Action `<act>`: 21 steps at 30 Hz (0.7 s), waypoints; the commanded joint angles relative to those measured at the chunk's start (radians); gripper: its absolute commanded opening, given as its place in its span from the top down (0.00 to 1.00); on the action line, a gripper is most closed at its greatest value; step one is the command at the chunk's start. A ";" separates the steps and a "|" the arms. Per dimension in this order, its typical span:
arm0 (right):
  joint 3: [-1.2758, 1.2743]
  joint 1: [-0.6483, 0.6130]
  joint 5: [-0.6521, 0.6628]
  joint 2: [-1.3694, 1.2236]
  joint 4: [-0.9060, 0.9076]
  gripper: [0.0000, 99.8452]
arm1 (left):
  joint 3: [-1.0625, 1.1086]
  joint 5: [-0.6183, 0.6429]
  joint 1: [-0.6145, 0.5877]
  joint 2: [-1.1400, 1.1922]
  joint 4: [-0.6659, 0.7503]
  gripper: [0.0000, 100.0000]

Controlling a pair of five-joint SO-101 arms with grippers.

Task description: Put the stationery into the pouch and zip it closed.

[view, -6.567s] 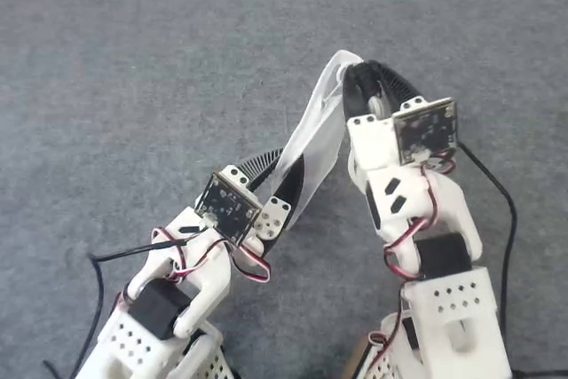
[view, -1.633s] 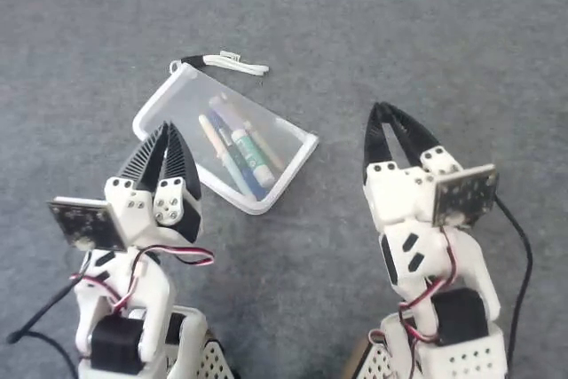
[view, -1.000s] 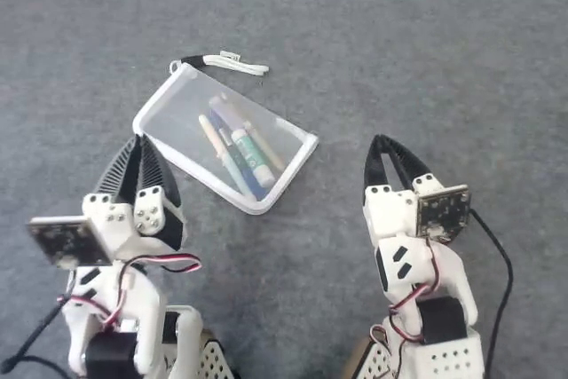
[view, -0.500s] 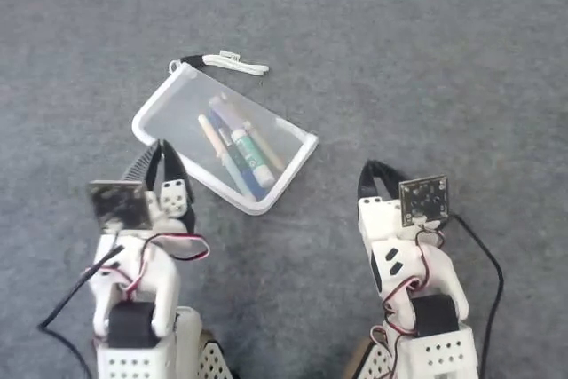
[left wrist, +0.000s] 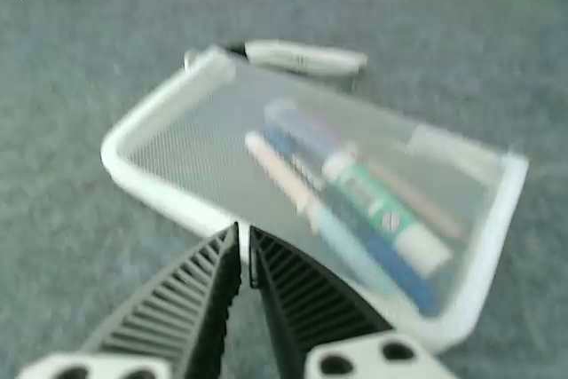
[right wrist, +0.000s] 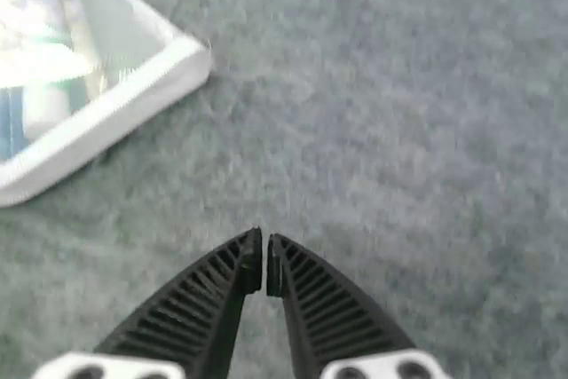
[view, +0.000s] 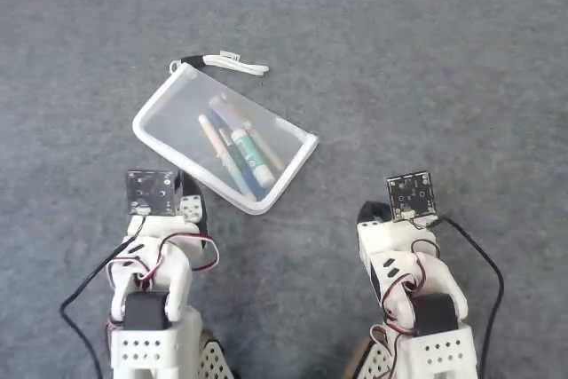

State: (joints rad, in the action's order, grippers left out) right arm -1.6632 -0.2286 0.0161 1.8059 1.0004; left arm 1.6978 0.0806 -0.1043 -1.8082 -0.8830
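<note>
A clear pouch [view: 222, 139] with white edging lies flat on the grey mat, holding several pens and a green-labelled tube [view: 251, 159]. Its white cord [view: 232, 63] trails from the far corner. The same pouch [left wrist: 311, 184] lies just beyond my left gripper [left wrist: 243, 235], which is shut and empty short of the near edge. A corner of the pouch [right wrist: 98, 86] sits off to one side of my right gripper [right wrist: 264, 241], also shut and empty over bare mat. Both arms [view: 160, 246] [view: 404, 255] sit folded back at the near edge.
Grey mat [view: 426, 86] covers the whole table, with a pale wall strip along the far edge. Open mat lies to the right of the pouch and between the two arms.
Both arms have drawn back toward the near edge and folded down, away from the pouch. The pouch, earlier held up between the grippers, lies flat and has not moved in the last second.
</note>
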 commanded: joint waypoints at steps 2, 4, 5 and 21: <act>-0.020 0.010 0.003 0.010 0.091 0.99 | -0.013 -0.012 0.002 -0.014 -0.157 0.99; -0.020 0.010 0.003 0.010 0.136 0.99 | -0.013 -0.012 -0.003 -0.014 -0.221 0.99; -0.020 0.010 0.003 0.010 0.154 0.99 | -0.013 -0.012 -0.005 -0.014 -0.252 0.99; -0.020 0.068 0.049 0.010 0.311 0.99 | -0.013 -0.006 -0.005 -0.014 -0.379 0.99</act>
State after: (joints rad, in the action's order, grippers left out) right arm -1.6632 -0.1811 -0.0161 1.8059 1.3011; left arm 1.6978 0.0806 -0.1043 -1.8082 -1.2574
